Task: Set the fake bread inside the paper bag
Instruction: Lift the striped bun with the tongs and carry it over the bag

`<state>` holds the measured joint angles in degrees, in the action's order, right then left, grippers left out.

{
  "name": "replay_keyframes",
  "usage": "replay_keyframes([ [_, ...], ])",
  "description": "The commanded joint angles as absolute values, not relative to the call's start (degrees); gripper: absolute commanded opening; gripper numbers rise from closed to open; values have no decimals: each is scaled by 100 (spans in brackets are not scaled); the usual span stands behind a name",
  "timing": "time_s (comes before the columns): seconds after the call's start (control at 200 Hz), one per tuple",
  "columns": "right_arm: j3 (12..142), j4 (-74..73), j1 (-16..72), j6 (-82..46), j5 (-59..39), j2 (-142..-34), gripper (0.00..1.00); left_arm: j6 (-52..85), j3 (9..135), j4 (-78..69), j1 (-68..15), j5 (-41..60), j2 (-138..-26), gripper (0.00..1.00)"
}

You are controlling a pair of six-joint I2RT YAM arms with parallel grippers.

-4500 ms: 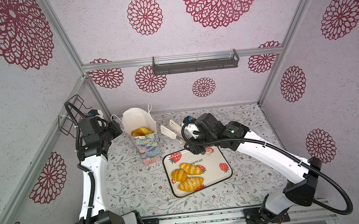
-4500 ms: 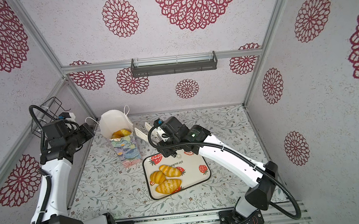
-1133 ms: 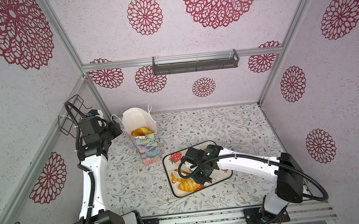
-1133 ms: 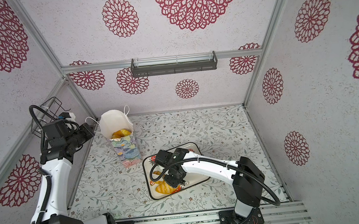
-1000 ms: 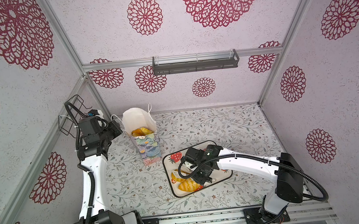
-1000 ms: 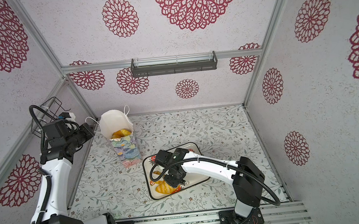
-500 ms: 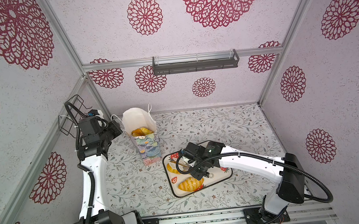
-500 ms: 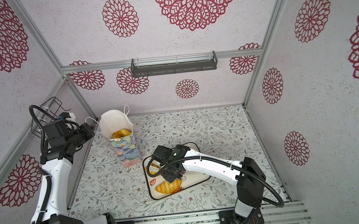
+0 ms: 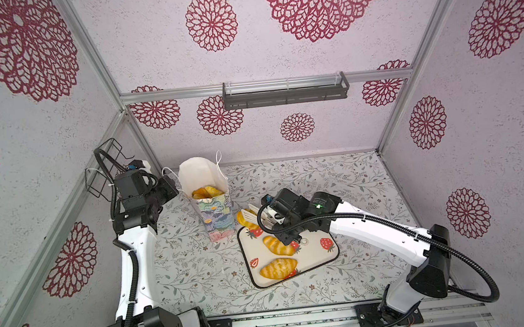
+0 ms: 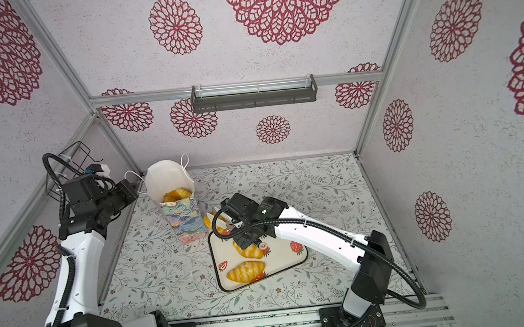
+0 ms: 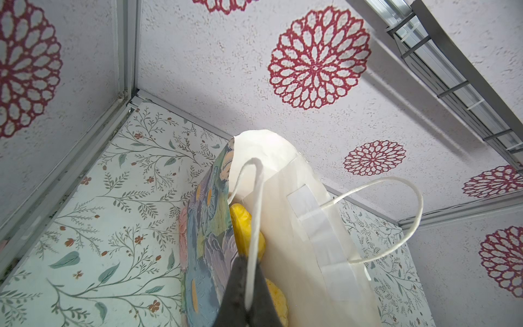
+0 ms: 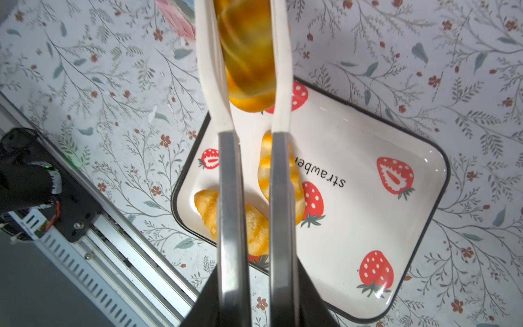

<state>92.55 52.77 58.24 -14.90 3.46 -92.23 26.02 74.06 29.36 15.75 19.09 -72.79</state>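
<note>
The paper bag stands upright at the back left, with fake bread inside it. My left gripper is shut on one white cord handle of the bag. White-tipped metal tongs sit in my right gripper, which is shut on them. The tongs clamp one golden croissant in the air beside the bag's lower right. Two more croissants lie on the strawberry tray.
The tray lies at front centre on the floral table cover. A grey shelf hangs on the back wall and a wire basket on the left wall. The rail runs along the front edge.
My right gripper has risen off the tray and moved back-left toward the bag, carrying one croissant in the tongs. The left arm and the bag have stayed still.
</note>
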Motion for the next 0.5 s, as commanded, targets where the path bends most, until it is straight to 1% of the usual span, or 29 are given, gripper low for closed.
replay_keyframes([
  [0.0, 9700, 5045, 5786, -1620, 514, -8894, 32, 2607, 7330, 2734, 1613, 1998, -7251, 0],
  [0.495, 10934, 4949, 5757, -1416, 466, -9131, 32, 2426, 7427, 2937, 1191, 1504, -7086, 0],
])
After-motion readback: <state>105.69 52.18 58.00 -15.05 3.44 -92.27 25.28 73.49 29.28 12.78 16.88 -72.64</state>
